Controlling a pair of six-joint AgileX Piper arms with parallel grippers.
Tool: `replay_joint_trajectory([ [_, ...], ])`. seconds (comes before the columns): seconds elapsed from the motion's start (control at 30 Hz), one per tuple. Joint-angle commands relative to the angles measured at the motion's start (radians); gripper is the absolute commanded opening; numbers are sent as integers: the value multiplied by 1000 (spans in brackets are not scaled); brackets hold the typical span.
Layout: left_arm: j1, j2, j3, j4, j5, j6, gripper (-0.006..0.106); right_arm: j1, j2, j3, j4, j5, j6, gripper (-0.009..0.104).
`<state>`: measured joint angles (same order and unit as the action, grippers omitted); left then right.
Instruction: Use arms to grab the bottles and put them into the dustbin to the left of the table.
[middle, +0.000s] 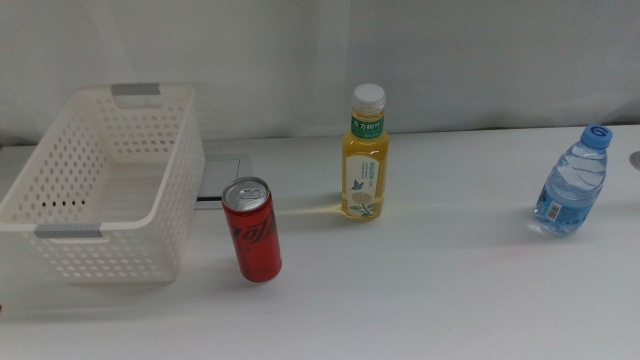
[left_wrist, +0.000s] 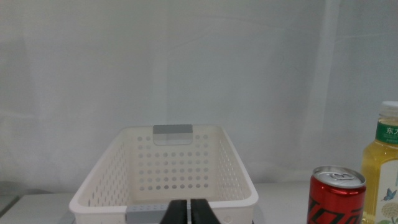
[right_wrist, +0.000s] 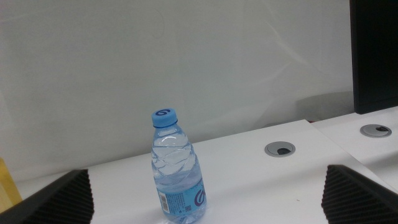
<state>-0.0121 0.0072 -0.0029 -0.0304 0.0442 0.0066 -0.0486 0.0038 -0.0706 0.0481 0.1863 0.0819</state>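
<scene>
On the white table (middle: 450, 290) stand two upright bottles and a can. The slim red soda can (middle: 251, 230) is beside the dustbin, the yellow-drink bottle (middle: 365, 155) is in the middle, and the small water bottle (middle: 574, 182) is far right. The white perforated dustbin (middle: 100, 190) sits at the left. Neither arm shows in the middle view. My left gripper (left_wrist: 189, 211) is shut with nothing in it, facing the dustbin (left_wrist: 165, 171), with the can (left_wrist: 336, 196) and the yellow bottle (left_wrist: 382, 168) off to one side. My right gripper (right_wrist: 208, 196) is wide open, and the water bottle (right_wrist: 177, 174) stands ahead of it.
A flat grey-white plate (middle: 222, 181) lies beside the dustbin. A white curtain backs the table. Two round cable grommets (right_wrist: 280, 149) and a black screen edge (right_wrist: 373, 56) show beyond the water bottle.
</scene>
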Motion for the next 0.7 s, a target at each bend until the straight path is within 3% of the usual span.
replay_joint_trajectory([
  [0.0, -10, -35, 37, -11, -3, -26, -3, -10, -32, 6, -1, -1, -3, 103],
  [0.17, -10, -35, 37, -11, -19, -41, 2, -10, -32, 6, -5, -1, -3, 103],
  [0.27, -10, -35, 37, -11, -29, -72, 29, -10, -32, 6, -5, -1, -3, 103],
  [0.4, -10, -35, 39, -11, -44, -195, 91, -10, -32, 6, -5, -1, -3, 103],
  [0.67, -10, -35, -16, -9, -32, -217, 88, -10, -32, 6, -5, -1, -3, 103],
])
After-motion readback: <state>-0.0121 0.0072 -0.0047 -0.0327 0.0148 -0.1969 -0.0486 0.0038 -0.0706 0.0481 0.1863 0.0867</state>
